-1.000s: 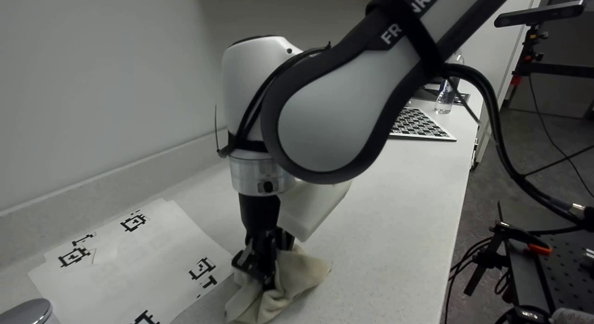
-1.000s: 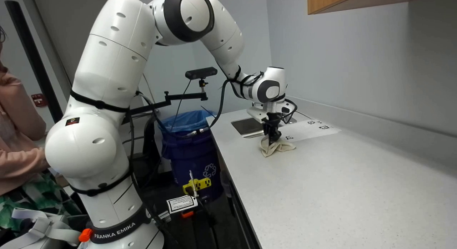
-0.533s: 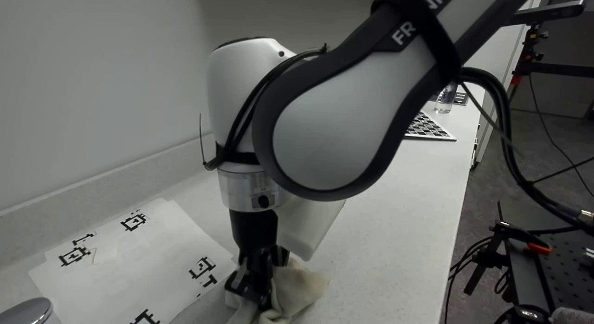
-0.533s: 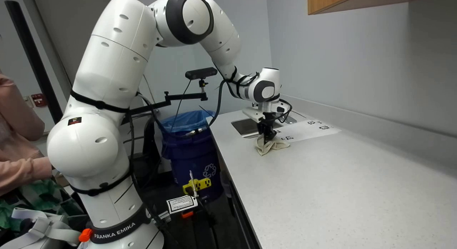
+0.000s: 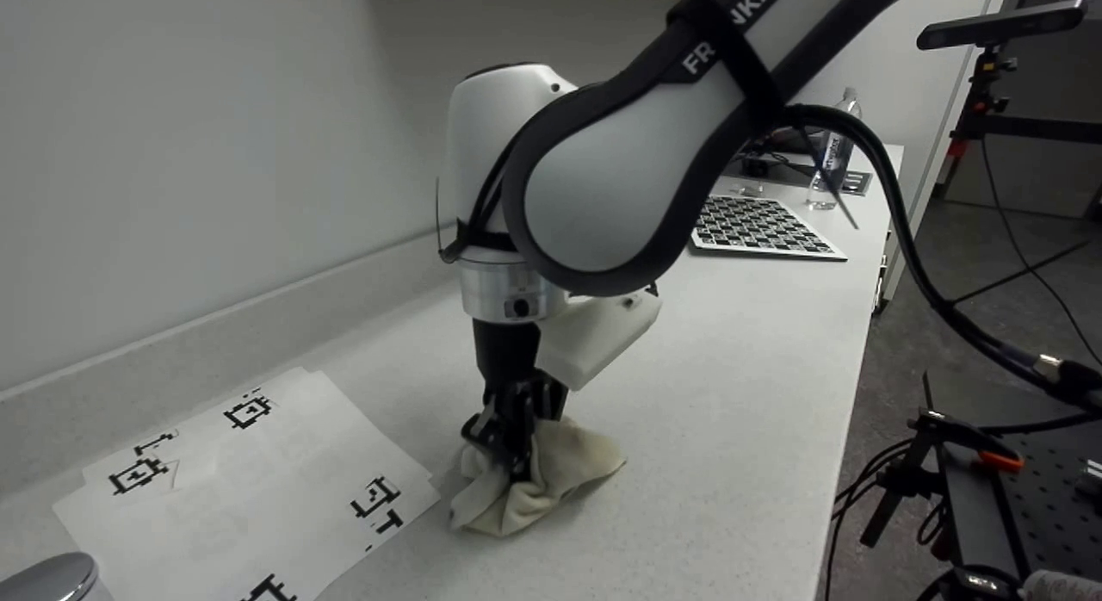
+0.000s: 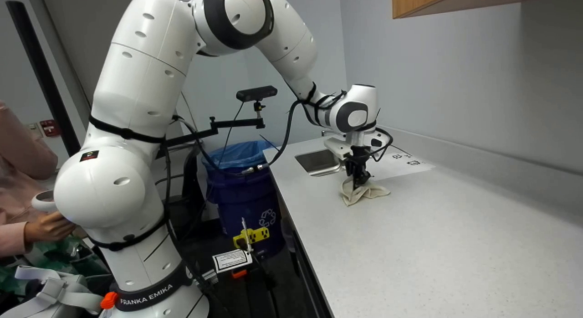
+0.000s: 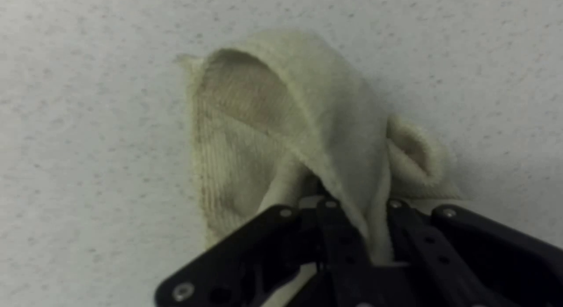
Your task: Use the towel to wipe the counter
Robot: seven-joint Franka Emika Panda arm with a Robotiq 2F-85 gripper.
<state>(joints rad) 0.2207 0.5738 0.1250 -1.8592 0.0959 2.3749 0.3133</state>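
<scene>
Towel [image 7: 352, 109]: rested cream, rumpled, one fold arched, on the speckled counter [image 7: 88, 144].
Gripper [image 7: 365, 210]: held it pinched, jaws nearly together.

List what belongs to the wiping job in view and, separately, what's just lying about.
Part of the job:
white speckled counter, the surface to wipe
cream cloth towel, bunched on the counter
black two-fingered gripper, closed on the towel

Just lying about:
white paper with black printed markers
flat black-and-white patterned board
clear plastic bottle, upright
dark blue recycling bin

Cream towel [image 7: 343, 100], speckled pale counter [image 7: 88, 166], black pincer [image 7: 365, 208]
</scene>
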